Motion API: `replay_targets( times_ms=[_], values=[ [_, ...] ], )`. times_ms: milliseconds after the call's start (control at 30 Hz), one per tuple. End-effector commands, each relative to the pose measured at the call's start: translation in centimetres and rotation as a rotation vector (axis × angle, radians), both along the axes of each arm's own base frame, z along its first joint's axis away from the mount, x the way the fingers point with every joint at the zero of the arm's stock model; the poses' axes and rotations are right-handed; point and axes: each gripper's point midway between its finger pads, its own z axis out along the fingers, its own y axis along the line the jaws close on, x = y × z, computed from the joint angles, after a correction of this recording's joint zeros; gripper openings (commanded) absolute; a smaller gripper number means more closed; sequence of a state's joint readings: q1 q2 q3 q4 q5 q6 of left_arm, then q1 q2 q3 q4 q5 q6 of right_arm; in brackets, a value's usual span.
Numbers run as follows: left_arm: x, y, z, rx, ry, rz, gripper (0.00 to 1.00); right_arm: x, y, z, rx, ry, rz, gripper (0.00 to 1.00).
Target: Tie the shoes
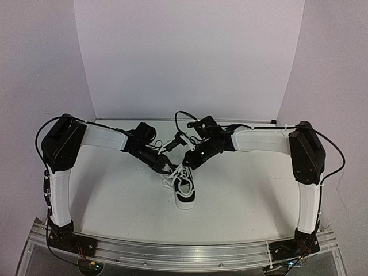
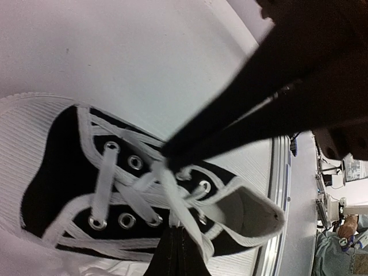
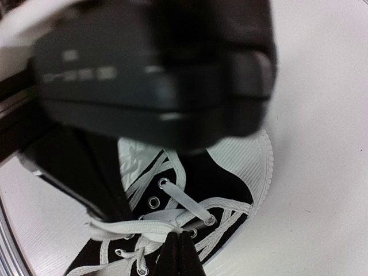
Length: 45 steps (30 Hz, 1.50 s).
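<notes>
Tabletop (image 1: 115, 195) and walls (image 1: 190, 57) white — left gripper (image 1: 168, 168), right gripper (image 1: 188, 164) at shoe (image 1: 186, 192), closure unclear.

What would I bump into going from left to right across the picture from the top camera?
left arm → shoe → right arm

shoe (image 1: 185, 194): black upper, white edging
sole (image 2: 17, 144): white, fine ribbed lines
laces (image 2: 103, 184): flat white
eyelets (image 2: 135, 162): silver metal
worktop (image 1: 247, 195): plain white
arms (image 1: 103, 138): white shells, black joints and cables
rail (image 1: 190, 256) along near edge: brushed silver
backdrop (image 1: 190, 57) at far edge: pale lilac-white
</notes>
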State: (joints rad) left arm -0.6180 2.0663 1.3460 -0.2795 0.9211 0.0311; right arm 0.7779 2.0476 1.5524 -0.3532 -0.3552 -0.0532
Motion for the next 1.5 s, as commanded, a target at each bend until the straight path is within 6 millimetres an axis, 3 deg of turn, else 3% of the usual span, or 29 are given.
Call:
replay_targets(
  times_ms=[0, 133, 333, 533, 867, 1133, 1300, 1467],
  values=[
    [-2.3, 0.0, 4.4, -0.109, -0.051, -0.078, 0.0, 1.0, 0.2, 3.0, 0.065, -0.058, -0.021, 0.0],
    [-2.8, -0.1, 4.7, -0.125, -0.035, -0.1, 0.0, 1.1, 0.3, 3.2, 0.072, -0.054, -0.022, 0.0],
    [-3.2, -0.7, 3.5, -0.121, 0.008, -0.129, 0.0, 1.0, 0.4, 3.6, 0.084, -0.054, -0.021, 0.0],
    [-4.6, -2.4, 3.0, -0.122, 0.012, -0.203, 0.0, 0.8, 0.5, 3.9, 0.1, -0.047, -0.02, 0.0],
    [-2.0, -3.0, 2.6, -0.098, -0.069, -0.101, 0.05, 0.3, 0.0, 4.9, 0.127, -0.036, -0.02, 0.0],
    [1.5, -1.3, 3.2, -0.124, -0.067, 0.033, 0.02, 0.3, -0.3, 4.8, 0.136, -0.035, -0.019, 0.0],
    [1.7, -1.6, 2.7, -0.129, -0.046, 0.031, 0.02, 0.4, -0.1, 4.8, 0.146, -0.036, -0.014, 0.0],
    [-0.6, -2.4, 3.3, -0.151, -0.046, -0.063, 0.01, 0.7, 0.0, 4.7, 0.148, -0.03, -0.027, 0.0]
  ],
)
